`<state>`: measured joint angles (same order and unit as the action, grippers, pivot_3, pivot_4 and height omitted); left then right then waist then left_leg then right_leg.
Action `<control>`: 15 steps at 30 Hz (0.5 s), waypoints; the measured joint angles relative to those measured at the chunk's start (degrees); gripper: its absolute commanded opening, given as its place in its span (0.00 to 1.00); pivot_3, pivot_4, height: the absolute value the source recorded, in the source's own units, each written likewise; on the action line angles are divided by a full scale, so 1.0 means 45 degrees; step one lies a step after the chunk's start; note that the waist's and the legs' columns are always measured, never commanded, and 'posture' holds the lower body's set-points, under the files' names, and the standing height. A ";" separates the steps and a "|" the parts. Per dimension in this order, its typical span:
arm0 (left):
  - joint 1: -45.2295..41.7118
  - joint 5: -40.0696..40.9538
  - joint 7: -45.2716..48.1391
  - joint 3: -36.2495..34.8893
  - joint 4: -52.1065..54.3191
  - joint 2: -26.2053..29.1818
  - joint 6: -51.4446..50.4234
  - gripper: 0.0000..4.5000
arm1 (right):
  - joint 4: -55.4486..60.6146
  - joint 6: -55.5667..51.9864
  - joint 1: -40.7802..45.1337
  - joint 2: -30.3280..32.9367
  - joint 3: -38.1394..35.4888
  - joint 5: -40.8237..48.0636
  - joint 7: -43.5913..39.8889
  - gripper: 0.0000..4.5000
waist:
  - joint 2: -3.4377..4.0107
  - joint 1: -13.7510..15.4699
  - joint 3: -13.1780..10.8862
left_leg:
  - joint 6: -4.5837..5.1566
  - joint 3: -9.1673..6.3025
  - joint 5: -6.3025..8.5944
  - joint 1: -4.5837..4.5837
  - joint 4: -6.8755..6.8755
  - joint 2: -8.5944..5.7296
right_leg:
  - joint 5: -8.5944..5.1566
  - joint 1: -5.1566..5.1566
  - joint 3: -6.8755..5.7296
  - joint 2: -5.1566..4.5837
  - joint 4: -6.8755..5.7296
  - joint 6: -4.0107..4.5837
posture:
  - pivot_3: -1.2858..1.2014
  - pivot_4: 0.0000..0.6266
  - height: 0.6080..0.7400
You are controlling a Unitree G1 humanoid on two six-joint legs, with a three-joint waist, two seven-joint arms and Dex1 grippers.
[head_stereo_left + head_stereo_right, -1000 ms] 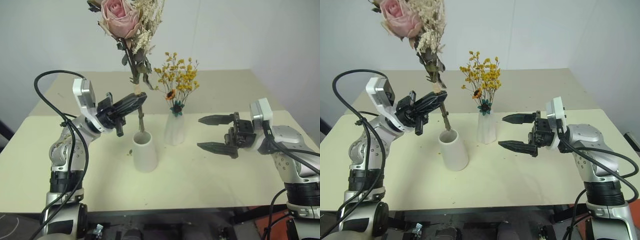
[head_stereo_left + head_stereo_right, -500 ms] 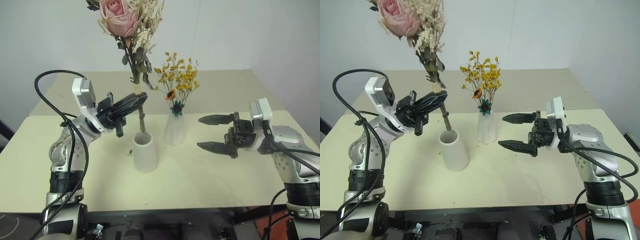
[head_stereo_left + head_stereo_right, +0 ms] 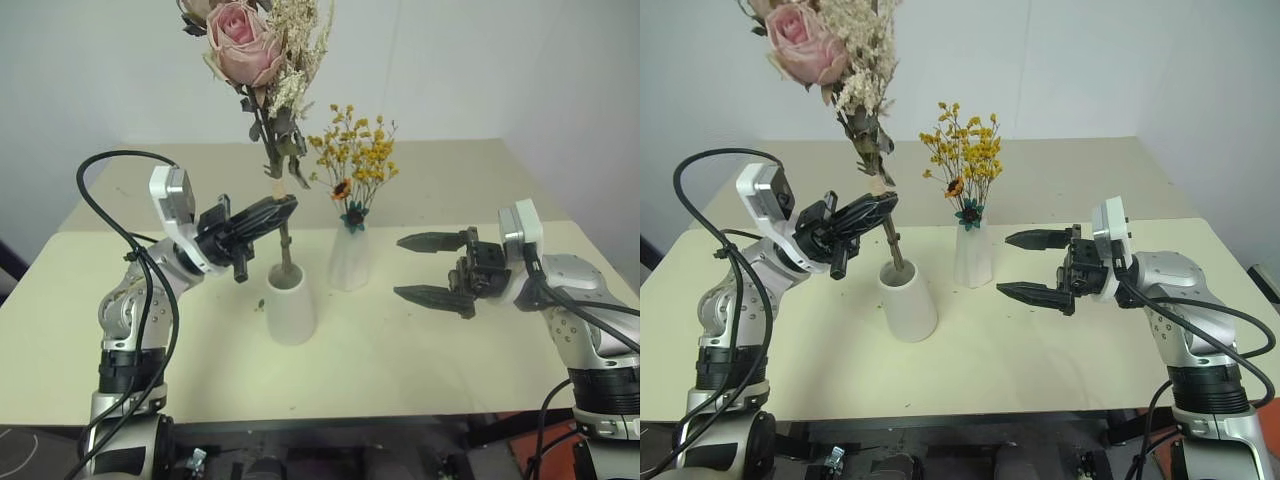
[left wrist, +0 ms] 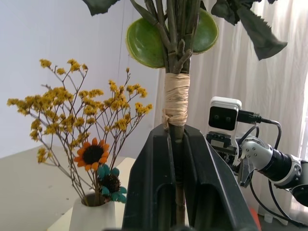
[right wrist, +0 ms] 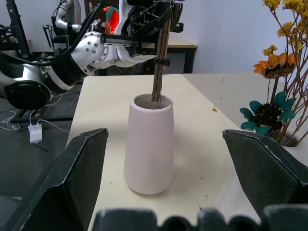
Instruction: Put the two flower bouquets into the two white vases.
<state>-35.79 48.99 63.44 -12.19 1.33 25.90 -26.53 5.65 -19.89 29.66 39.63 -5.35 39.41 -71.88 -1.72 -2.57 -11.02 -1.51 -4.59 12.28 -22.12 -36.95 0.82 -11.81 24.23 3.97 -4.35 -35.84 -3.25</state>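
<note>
- The rose bouquet (image 3: 262, 90), pink roses with green leaves and pale dried grasses, is the piece not yet finished: its stem ends already sit inside the mouth of the white vase (image 3: 290, 303) near the front of the table (image 3: 400, 370), but the blooms stand high above it and lean toward my left.
- My left pincer (image 3: 272, 211) is clamped on the bundle of stems just below the paper wrap; the left wrist view shows the wrap right above my fingers (image 4: 202, 192), with the stems running down between them.
- So I judge this bouquet as part-way in: the tips are inside the rim, yet its weight hangs on my grip, not on the vase.
- What is left here, by my reckoning, is to lower the stems until they settle, let go, and draw back without tipping the vase.
- The yellow bouquet (image 3: 354, 152), tiny yellow-orange blossoms on thin stems, already stands in the other white vase (image 3: 349, 258), just behind and to the right of the first. That half of the job looks done.
- My right pincer (image 3: 428, 267) hangs over the table to the right of both vases, fingers spread wide and holding nothing, pointing toward them; its wrist view looks straight at the first vase between its two open fingers.
- One risk I see: the top-heavy roses lean, so the vase could tilt once I release.
</note>
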 measured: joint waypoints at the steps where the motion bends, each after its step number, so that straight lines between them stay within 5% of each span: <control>1: 0.0024 -0.0054 0.0002 0.0019 0.0000 0.0037 0.0000 0.00 | 0.0000 0.0000 0.0000 0.0000 0.0000 0.0000 0.0001 1.00 | 0.0000 -0.0001 0.0000 | 0.0000 0.0000 0.0000 0.0000 0.0000 -0.0001 | 0.0000 0.0000 0.0000 0.0000 0.0000 0.0000 | 0.52 0.24 1.00; 15: 0.0615 -0.0929 -0.0061 0.0259 -0.0249 -0.0199 0.0131 0.00 | -0.0001 0.0000 0.0002 -0.0003 0.0000 -0.0004 0.0000 1.00 | 0.0000 0.0008 0.0000 | 0.0000 0.0000 0.0000 0.0001 0.0000 0.0000 | 0.0000 -0.0001 0.0000 -0.0001 -0.0001 0.0000 | 0.52 0.24 1.00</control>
<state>-33.02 44.81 63.16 -11.03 0.21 25.01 -25.93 5.65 -19.89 29.67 39.62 -5.35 39.39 -71.88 -1.72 -2.53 -11.02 -1.51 -4.59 12.28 -22.12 -36.95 0.82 -11.81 24.23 3.97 -4.36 -35.85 -3.25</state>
